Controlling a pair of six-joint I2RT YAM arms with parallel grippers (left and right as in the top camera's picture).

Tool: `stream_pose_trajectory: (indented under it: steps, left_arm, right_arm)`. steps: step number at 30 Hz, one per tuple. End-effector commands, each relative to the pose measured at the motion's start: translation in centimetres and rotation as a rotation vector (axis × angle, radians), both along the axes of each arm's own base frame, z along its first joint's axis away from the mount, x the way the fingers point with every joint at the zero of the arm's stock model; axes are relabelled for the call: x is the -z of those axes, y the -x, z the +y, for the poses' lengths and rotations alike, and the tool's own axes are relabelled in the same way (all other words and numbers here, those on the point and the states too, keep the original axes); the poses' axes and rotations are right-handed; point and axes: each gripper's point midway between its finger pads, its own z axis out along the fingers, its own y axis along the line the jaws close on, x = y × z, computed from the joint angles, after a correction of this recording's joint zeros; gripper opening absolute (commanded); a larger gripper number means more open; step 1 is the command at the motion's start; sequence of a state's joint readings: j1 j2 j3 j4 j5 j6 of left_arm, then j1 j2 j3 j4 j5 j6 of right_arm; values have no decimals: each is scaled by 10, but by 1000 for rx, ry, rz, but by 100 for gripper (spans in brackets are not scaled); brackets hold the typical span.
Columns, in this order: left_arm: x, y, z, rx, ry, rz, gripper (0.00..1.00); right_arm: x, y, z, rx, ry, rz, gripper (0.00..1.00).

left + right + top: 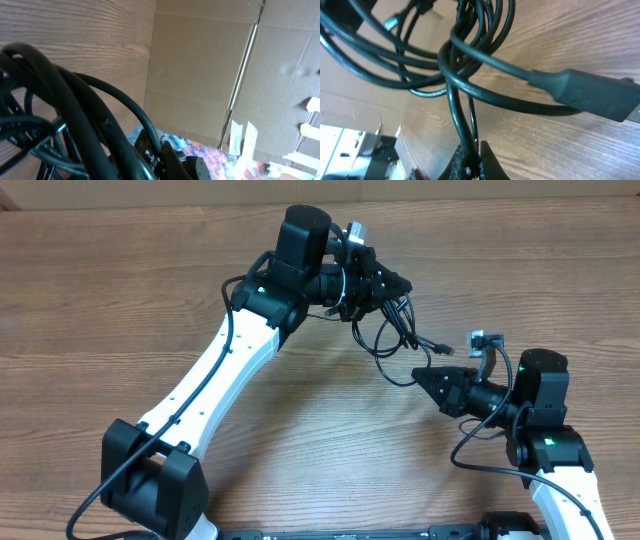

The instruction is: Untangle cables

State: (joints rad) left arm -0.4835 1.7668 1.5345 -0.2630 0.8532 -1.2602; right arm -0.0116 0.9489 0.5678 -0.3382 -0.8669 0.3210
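The cables (385, 340) are a bundle of thin black loops strung between my two grippers above the wooden table (100, 290). My left gripper (395, 283) is shut on the upper end of the bundle; in the left wrist view the cables (65, 100) fill the left side and run into the left gripper (160, 157). Lower right, my right gripper (420, 374) points left and is shut on a strand. The right wrist view shows the right gripper (476, 155) pinching one of the cables (465, 55), with a connector plug (590, 95) sticking out to the right.
A cardboard wall (500, 190) stands along the table's far edge and also shows in the left wrist view (200, 65). A small plug (440, 348) dangles from the bundle just above the right gripper.
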Motion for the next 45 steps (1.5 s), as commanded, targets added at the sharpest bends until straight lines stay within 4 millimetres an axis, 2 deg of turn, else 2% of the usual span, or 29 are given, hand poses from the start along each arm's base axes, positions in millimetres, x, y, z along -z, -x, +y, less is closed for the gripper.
stream_pose_trajectory:
  steps: [1,6,11,18,22,31,37,45]
  left_arm:
    - [-23,-12,9,-59,1,-100,4]
    - [-22,-15,10,-79,-10,-105,4]
    - [-20,-9,4,-62,-15,-102,4]
    - [-13,14,-15,11,-40,-101,4]
    - [-11,9,-15,-22,-59,-115,4]
    - [-21,-9,-10,-91,-43,-176,4]
    - [-18,-23,-3,-172,-79,-197,4]
    - [-19,-20,-5,-154,-71,-194,4]
  right_arm:
    - [-7,8,7,-72,-5,-38,4]
    - [-8,12,10,-94,-21,-32,4]
    - [-14,13,14,-122,-42,-54,4]
    - [-35,18,22,-208,-98,-147,4]
    - [-40,20,25,-235,-114,-172,4]
    - [-37,22,25,-234,-116,-148,4]
    - [-32,25,25,-240,-109,-131,4]
    - [-29,29,26,-267,-92,-150,4]
